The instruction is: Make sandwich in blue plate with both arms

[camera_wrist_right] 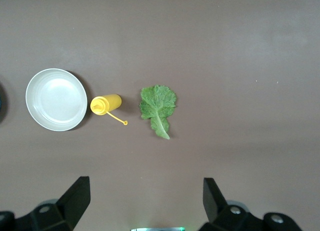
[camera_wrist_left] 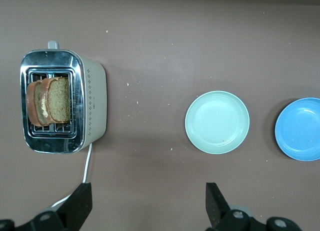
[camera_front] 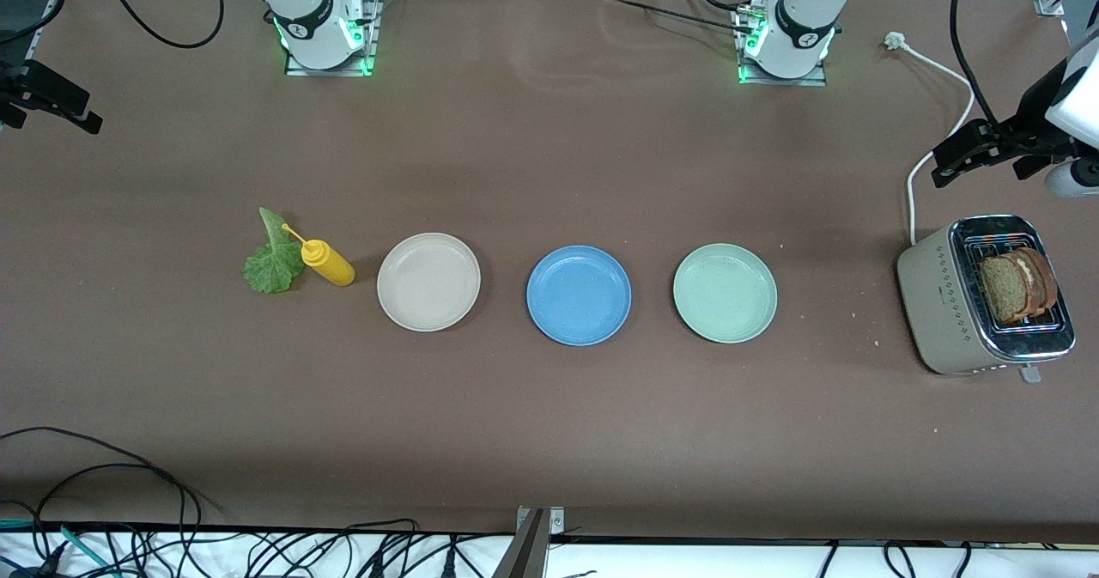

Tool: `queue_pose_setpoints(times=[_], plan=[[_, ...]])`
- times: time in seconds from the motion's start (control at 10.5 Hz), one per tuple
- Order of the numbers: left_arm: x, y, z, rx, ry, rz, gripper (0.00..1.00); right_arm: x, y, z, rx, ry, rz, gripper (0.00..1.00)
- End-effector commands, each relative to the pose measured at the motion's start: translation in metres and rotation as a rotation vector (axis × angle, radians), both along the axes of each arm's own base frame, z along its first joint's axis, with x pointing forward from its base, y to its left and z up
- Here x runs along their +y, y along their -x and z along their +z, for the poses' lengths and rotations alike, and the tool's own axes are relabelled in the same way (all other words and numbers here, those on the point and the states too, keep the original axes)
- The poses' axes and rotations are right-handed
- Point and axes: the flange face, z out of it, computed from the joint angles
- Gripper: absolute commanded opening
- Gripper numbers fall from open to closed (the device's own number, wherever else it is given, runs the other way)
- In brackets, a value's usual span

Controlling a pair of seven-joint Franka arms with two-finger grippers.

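Brown table (camera_front: 549, 157) — blue plate (camera_front: 579, 295) apart from both open grippers

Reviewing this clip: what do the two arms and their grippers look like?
Both arms are white with dark grey joint bands, red buttons and green-lit bases on metal plates: the right arm and the left arm. Black cables trail from each base. The left gripper and right gripper are black, with broad, wedge-shaped fingers.

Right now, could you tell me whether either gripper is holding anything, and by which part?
Nothing is held: the left gripper hangs open above the table near the beige toaster, and the right gripper is open too.
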Motion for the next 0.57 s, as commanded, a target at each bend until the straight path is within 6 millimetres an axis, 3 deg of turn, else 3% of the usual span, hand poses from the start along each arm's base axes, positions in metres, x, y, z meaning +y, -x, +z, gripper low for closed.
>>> queue_pose_setpoints(times=[0.0, 0.1, 0.38, 0.48], plan=[[0.010, 0.002, 0.008, -0.003, -0.073, -0.012, 1.00, -0.006, 0.000, 0.008, -0.007, -0.015, -0.008, 1.00], [0.011, 0.003, 0.009, -0.006, -0.099, -0.013, 1.00, -0.006, 0.000, 0.008, -0.009, -0.014, -0.008, 1.00], [0.040, 0.003, 0.007, 0.012, -0.105, 0.030, 1.00, -0.006, 0.000, 0.008, -0.007, -0.015, -0.008, 1.00], [0.055, -0.006, -0.012, 0.046, -0.097, 0.053, 1.00, -0.006, 0.000, 0.008, -0.009, -0.013, -0.008, 1.00]])
